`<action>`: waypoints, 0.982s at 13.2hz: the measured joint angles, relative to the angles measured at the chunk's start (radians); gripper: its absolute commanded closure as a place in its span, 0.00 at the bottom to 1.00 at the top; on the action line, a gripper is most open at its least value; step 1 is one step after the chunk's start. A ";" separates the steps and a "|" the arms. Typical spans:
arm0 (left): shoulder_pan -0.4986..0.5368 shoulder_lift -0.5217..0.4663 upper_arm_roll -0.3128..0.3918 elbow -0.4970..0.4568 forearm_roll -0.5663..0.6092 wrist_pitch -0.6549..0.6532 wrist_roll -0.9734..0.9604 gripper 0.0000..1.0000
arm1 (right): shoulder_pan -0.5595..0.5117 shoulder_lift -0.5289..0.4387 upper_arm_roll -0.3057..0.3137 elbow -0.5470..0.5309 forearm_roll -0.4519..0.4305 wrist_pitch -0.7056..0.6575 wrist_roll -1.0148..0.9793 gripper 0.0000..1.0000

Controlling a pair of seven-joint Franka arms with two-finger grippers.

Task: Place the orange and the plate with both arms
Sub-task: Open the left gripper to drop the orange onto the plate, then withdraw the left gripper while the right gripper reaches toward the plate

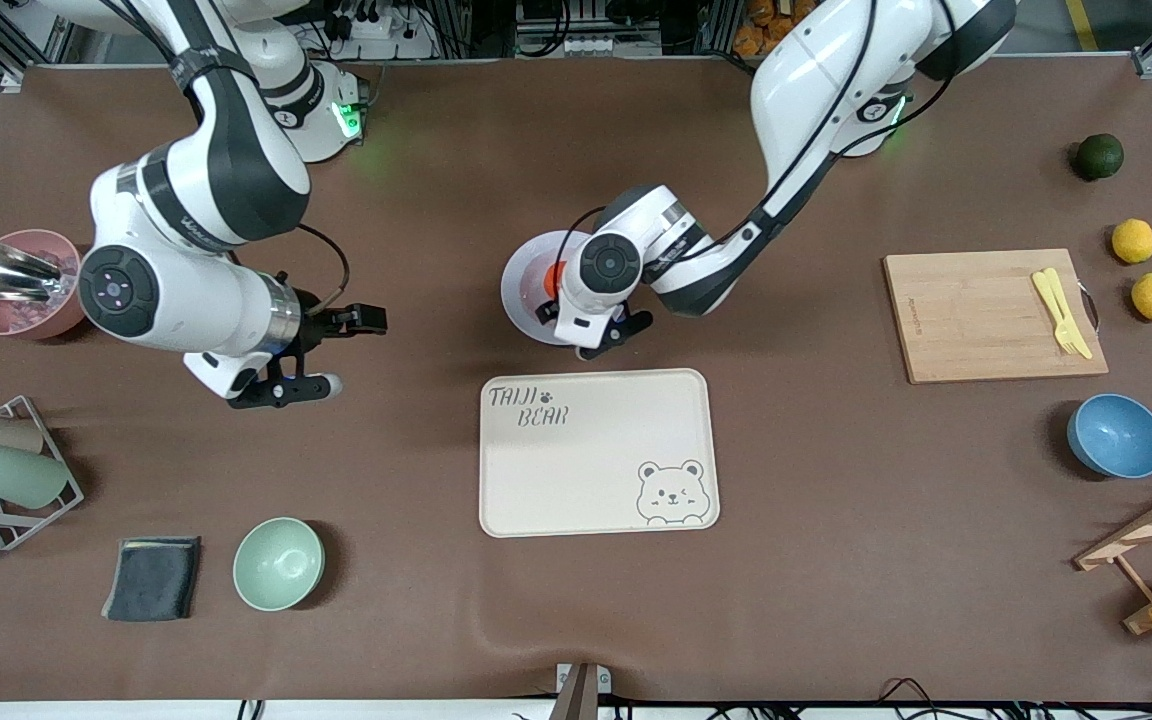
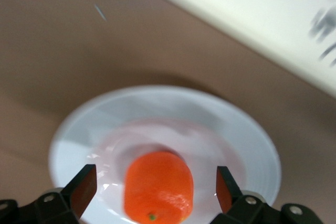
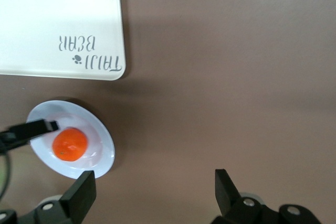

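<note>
Two wide-spread fingers [image 2: 84,187] of the left gripper [image 2: 155,190] straddle the orange [image 2: 158,187], stem end up, on the plate [image 2: 252,145]; right gripper [image 1: 321,350] waits, open.

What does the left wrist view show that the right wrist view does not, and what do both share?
Only the left wrist view shows the left gripper open, its fingers either side of the small round orange. Only the right wrist view shows the open right gripper over bare brown table, and the tray's "TAIJI BEAR" lettering. Both show the orange on the round pale plate beside the cream rectangular tray.
</note>
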 measured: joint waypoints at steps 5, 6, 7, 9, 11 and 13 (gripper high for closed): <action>0.162 -0.332 0.049 0.015 0.068 -0.128 0.015 0.00 | 0.003 -0.047 -0.001 -0.161 0.157 0.147 0.035 0.00; 0.206 -0.374 0.051 0.015 0.072 -0.133 0.031 0.00 | 0.003 -0.057 -0.001 -0.195 0.185 0.162 0.035 0.00; 0.246 -0.408 0.052 0.016 0.080 -0.148 0.057 0.00 | 0.003 -0.063 -0.001 -0.222 0.198 0.169 0.035 0.00; 0.320 -0.461 0.052 0.031 0.083 -0.252 0.226 0.00 | 0.003 -0.067 -0.001 -0.270 0.233 0.200 0.035 0.00; 0.375 -0.507 0.055 0.048 0.084 -0.325 0.418 0.00 | 0.003 -0.066 -0.001 -0.323 0.313 0.224 0.036 0.00; 0.416 -0.554 0.082 0.055 0.077 -0.375 0.575 0.00 | 0.003 -0.066 -0.001 -0.370 0.368 0.250 0.035 0.00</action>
